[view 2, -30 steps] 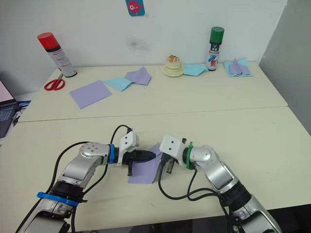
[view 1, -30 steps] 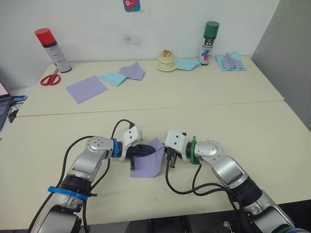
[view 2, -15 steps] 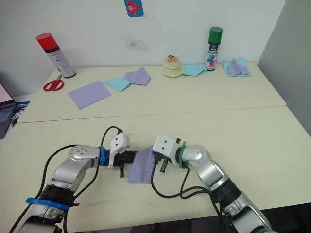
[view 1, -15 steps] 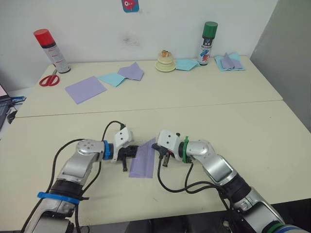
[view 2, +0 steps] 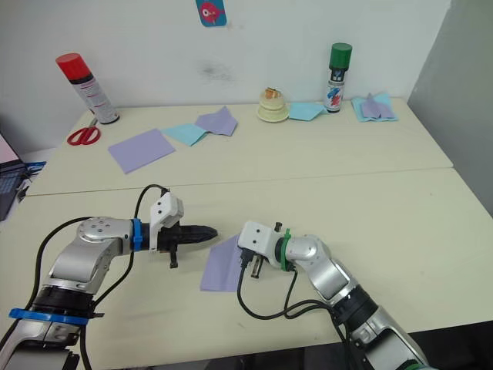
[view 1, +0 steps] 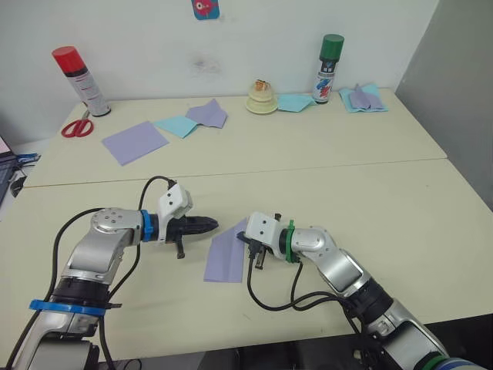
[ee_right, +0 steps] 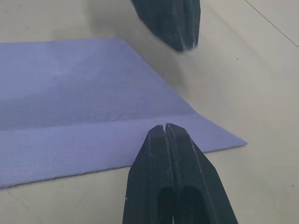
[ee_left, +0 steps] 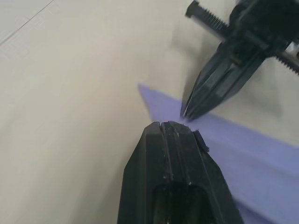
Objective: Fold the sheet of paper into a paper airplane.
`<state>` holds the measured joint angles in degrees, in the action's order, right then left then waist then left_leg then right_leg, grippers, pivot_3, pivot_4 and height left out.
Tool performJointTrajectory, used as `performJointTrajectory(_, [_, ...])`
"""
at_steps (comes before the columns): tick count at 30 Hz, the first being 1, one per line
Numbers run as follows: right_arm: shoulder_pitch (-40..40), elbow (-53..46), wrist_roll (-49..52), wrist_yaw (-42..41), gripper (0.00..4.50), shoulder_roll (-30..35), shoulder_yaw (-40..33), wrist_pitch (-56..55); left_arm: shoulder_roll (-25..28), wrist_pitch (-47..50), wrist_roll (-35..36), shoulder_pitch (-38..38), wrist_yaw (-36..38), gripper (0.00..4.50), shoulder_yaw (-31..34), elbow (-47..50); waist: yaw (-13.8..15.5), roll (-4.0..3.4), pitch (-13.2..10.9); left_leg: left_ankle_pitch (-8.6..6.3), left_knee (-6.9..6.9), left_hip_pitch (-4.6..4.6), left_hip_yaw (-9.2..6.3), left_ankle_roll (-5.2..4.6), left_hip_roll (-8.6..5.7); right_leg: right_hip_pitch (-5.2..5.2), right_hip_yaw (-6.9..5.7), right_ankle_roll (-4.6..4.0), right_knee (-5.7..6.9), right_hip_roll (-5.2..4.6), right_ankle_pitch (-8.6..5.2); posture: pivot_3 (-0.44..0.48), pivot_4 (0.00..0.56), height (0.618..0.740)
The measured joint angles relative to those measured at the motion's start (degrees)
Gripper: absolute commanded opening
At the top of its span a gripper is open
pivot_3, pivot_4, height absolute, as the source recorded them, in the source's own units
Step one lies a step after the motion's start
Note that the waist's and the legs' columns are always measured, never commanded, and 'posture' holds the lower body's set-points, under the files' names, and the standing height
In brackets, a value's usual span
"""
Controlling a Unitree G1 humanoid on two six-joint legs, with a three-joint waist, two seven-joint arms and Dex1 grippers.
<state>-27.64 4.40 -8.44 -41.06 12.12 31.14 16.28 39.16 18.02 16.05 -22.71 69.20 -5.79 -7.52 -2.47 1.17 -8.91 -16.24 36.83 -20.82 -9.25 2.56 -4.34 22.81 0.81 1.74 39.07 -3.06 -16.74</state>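
Both grippers have their fingers pressed together, holding nothing. On the near table (view 1: 431, 223) the sheet of paper (view 1: 227, 254) lies flat, folded narrow with one pointed corner. The right gripper (view 1: 245, 237) tips onto its right edge by that point; the left gripper (view 1: 211, 225) hovers just left of the paper.

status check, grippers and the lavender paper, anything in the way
Left gripper shut, off the paper. Right gripper shut, tips at the sheet of paper. Sheet flat on the table, one corner folded. Nothing in the way.
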Motion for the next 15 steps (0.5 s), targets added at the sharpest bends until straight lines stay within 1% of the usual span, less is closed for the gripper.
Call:
performJointTrajectory(1, [0.10, 0.34, -0.13, 0.05, 0.00, 0.05, 0.00, -1.05, -0.75, -1.05, -1.19, 0.24, -0.02, 0.03, -1.77, -0.31, -0.08, 0.00, 0.00, 0.00, 0.00, 0.00, 0.00, 0.00, 0.00, 0.02, 0.01, 0.00, 0.00, 0.01, 0.00, 0.000, 0.150, 0.740])
performJointTrajectory(4, [0.68, 0.53, -0.49, -0.05, 0.00, 0.42, 0.17, -3.63, -1.04, -3.64, -3.61, 0.94, 0.02, 0.03, -3.82, -2.50, -0.21, 0.00, 0.00, 0.00, -0.02, -0.01, 0.00, 0.00, 0.00, 0.07, 0.02, -0.01, 0.00, 0.01, 0.01, 0.000, 0.150, 0.740])
performJointTrajectory(8, [2.59, 0.67, 1.02, -2.38, 0.00, 1.61, -0.06, -8.90, -0.92, -8.68, -5.00, 0.92, 0.21, 0.03, -3.96, -5.42, -0.15, 0.00, 0.00, 0.00, 0.00, -0.02, 0.01, 0.00, -0.01, 0.05, 0.03, -0.01, -0.01, 0.00, 0.02, 0.000, 0.150, 0.740])
performJointTrajectory(11, [3.74, 0.66, 3.13, -4.15, 0.00, 1.90, -0.82, -9.63, -0.82, -10.97, -5.06, 0.89, 0.37, 0.03, -3.95, -7.17, -0.20, 0.00, 0.00, 0.00, 0.00, 0.01, 0.00, -0.01, 0.01, 0.03, 0.02, -0.05, 0.00, 0.01, 0.06, 0.000, 0.150, 0.740])
performJointTrajectory(15, [3.32, 2.54, 5.13, -3.50, 0.00, -1.31, -3.03, -8.84, -0.55, -13.01, -5.17, 1.19, 0.54, 0.03, -3.94, -8.46, -0.44, -0.05, 0.06, 0.00, 0.00, 0.09, -0.01, -0.01, 0.04, 0.00, 0.02, -0.10, 0.05, 0.06, 0.09, 0.000, 0.150, 0.740])
